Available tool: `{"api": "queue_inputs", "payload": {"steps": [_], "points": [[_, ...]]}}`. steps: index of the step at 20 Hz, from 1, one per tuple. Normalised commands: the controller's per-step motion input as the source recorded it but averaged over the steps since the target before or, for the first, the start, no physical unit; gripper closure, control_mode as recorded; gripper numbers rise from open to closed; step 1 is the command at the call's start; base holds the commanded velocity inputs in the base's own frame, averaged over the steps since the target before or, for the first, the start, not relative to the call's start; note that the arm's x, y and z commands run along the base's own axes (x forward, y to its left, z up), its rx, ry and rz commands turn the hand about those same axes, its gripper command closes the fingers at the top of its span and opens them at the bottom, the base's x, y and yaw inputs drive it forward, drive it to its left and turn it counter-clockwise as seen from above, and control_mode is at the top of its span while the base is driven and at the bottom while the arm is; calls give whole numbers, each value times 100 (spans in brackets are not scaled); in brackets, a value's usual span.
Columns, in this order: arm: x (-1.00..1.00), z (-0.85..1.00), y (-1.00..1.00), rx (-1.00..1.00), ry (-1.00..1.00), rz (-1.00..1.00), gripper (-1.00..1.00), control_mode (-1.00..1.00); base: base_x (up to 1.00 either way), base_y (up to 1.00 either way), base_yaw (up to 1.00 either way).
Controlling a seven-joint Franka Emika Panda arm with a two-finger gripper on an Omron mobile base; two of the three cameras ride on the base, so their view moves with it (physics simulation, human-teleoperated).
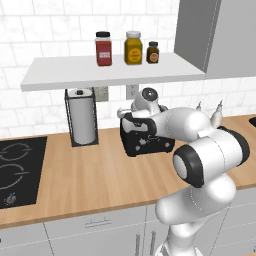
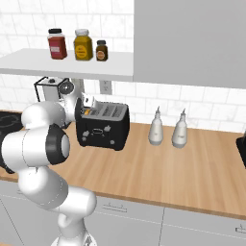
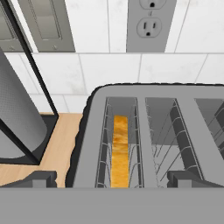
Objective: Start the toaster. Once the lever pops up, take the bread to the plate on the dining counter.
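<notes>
Black toaster (image 2: 103, 126), standing on the light-wood bench (image 2: 192, 168) against the white tiled wall, silver knobs on its front face. Bread (image 3: 119, 151): one tan slice with golden-orange crust, standing on edge inside the toaster's left-hand slot as the hand view shows it, held between the wire guides; the neighbouring slot at its 3 o'clock shows bare wires. Claw (image 3: 111, 180): poised directly above the toaster, its two dark fingertips (image 3: 38, 178) set wide apart, one to either side of the bread slot, gripping nothing. In the right base view the claw (image 2: 88, 106) sits over the toaster's top at the end nearest the arm. Paper-towel roll (image 1: 81, 120) in a black wire holder, on the bench at 9 o'clock from the toaster in the left base view, near but apart from it. Wall outlet (image 3: 152, 22) on the tiles at 12 o'clock above the toaster in the hand view. Two pale bottles (image 2: 166, 129) with pointed tops, side by side on the bench at 3 o'clock from the toaster in the right base view. White shelf (image 1: 110, 72) above, bearing three jars (image 1: 132, 49): red, yellow, small brown. Black hob (image 1: 17, 172) set into the bench at the left base view's 9 o'clock edge.
</notes>
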Motion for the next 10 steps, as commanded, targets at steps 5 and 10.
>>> {"api": "queue_inputs", "payload": {"steps": [5,10], "points": [[0,0,0,0,0,0,-100,-100,0,0,0],[0,0,0,0,0,0,-100,-100,0,0,0]]}}
